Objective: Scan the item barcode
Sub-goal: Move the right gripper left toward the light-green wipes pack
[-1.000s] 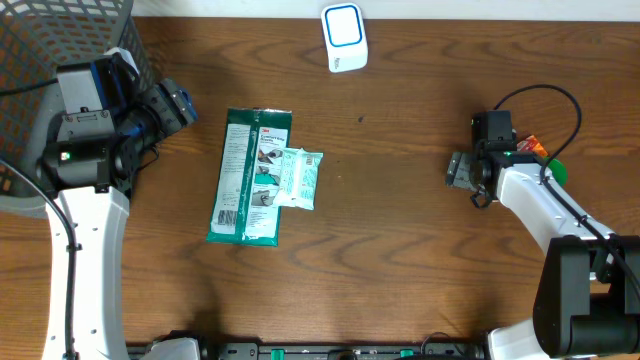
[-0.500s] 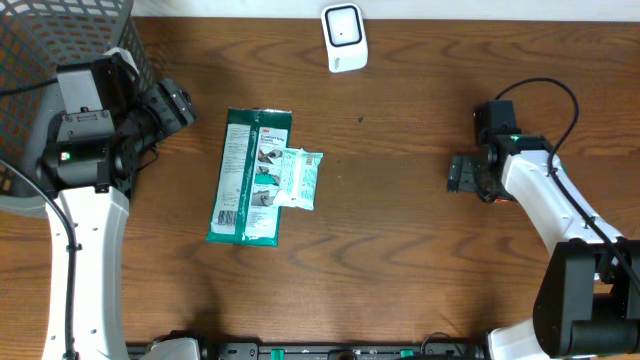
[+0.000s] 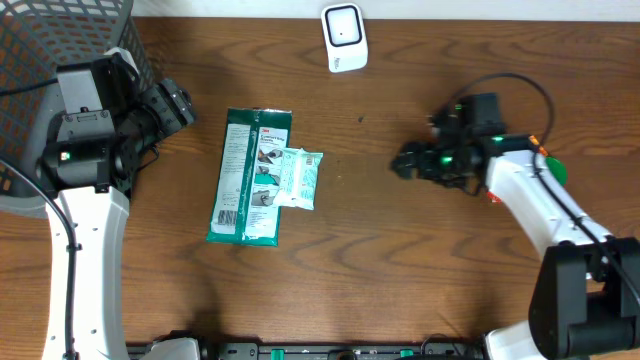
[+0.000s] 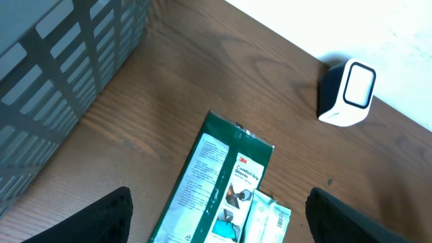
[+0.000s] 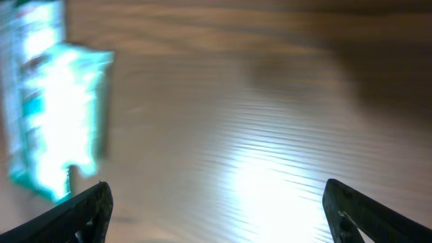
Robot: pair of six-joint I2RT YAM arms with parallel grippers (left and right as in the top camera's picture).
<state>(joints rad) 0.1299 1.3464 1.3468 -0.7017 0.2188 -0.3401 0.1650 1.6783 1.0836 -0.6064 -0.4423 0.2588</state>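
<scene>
The wood-grain table (image 3: 400, 260) bears a plastic basket (image 3: 40, 30) far left; left gripper (image 3: 178, 103) and right gripper (image 3: 408, 162) gape, seemingly empty.

Wooden table (image 3: 400, 260): green package (image 3: 245, 180) flat, pale packet (image 3: 298, 178) overlapping its right edge; white scanner (image 3: 344, 38) at far edge.

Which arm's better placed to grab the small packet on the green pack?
Probably right. The right claw, open, points at the small packet with only bare table between, and the packet overhangs the green 3M pack on that arm's side. The left claw, also open, would reach across that pack.
</scene>
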